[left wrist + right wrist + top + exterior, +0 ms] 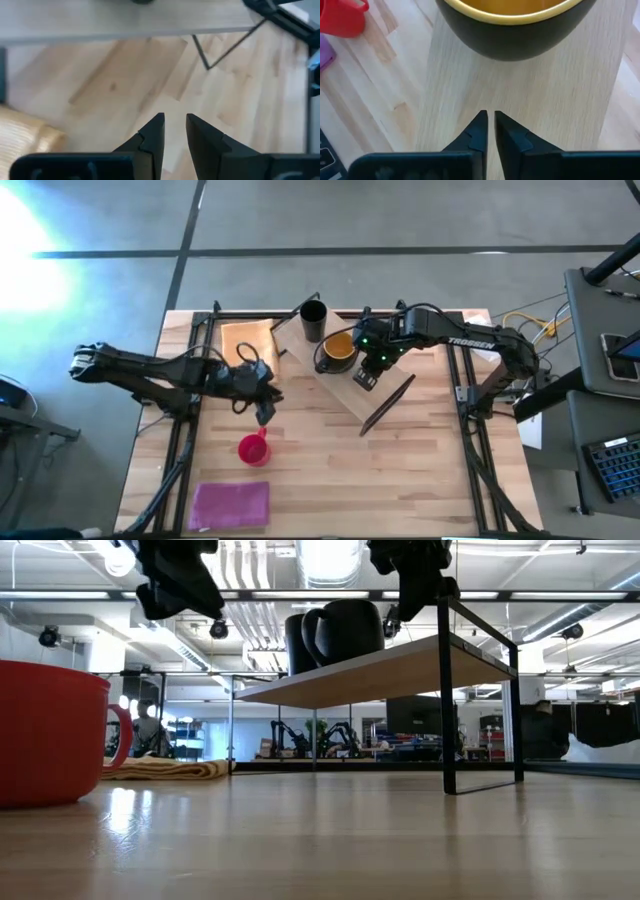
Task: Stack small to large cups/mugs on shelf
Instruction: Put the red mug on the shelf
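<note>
The light-wood shelf (372, 385) stands slantwise at the table's far middle. On its far end stand the narrow black cup (313, 320) and, next to it, the dark mug with the yellow inside (337, 350), both upright on their bases. The red mug (254, 448) stands upright on the table, near left. My left gripper (265, 412) hovers just beyond the red mug, its fingers a narrow gap apart and empty (175, 125). My right gripper (365, 378) is shut and empty above the shelf board, just short of the dark mug (515, 30).
An orange-tan cloth (248, 340) lies at the far left beside the shelf. A purple mat (230, 505) lies at the near left edge. Dark frame rails (185, 430) run along both sides of the table. Bare wood lies at the near right.
</note>
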{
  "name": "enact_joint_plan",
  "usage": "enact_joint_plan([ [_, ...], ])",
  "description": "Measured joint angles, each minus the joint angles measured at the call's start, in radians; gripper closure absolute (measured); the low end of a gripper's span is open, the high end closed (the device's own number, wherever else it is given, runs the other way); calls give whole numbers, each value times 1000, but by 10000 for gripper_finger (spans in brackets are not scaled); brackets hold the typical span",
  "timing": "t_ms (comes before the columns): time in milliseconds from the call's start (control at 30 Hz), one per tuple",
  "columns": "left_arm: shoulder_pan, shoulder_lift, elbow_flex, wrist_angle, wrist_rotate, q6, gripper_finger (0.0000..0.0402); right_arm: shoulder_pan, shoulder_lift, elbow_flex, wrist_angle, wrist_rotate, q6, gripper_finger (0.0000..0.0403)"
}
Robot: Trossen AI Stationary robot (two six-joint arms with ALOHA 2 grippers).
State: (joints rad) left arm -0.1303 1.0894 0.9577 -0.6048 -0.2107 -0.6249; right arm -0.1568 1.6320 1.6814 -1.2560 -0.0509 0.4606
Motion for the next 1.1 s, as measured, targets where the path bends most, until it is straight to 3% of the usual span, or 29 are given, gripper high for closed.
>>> enact_joint_plan([
  [467,-238,3,1,-122,11,-347,336,85,-3,0,-3,0,37,293],
  [800,-393,15,-12,-223,11,-613,336,106,-3,0,0,0,45,299],
  [967,-433,57,-15,-442,-51,-811,336,106,0,0,12,1,45,311],
  [1100,-426,91,-16,-484,-125,-855,336,106,0,0,14,4,45,320],
])
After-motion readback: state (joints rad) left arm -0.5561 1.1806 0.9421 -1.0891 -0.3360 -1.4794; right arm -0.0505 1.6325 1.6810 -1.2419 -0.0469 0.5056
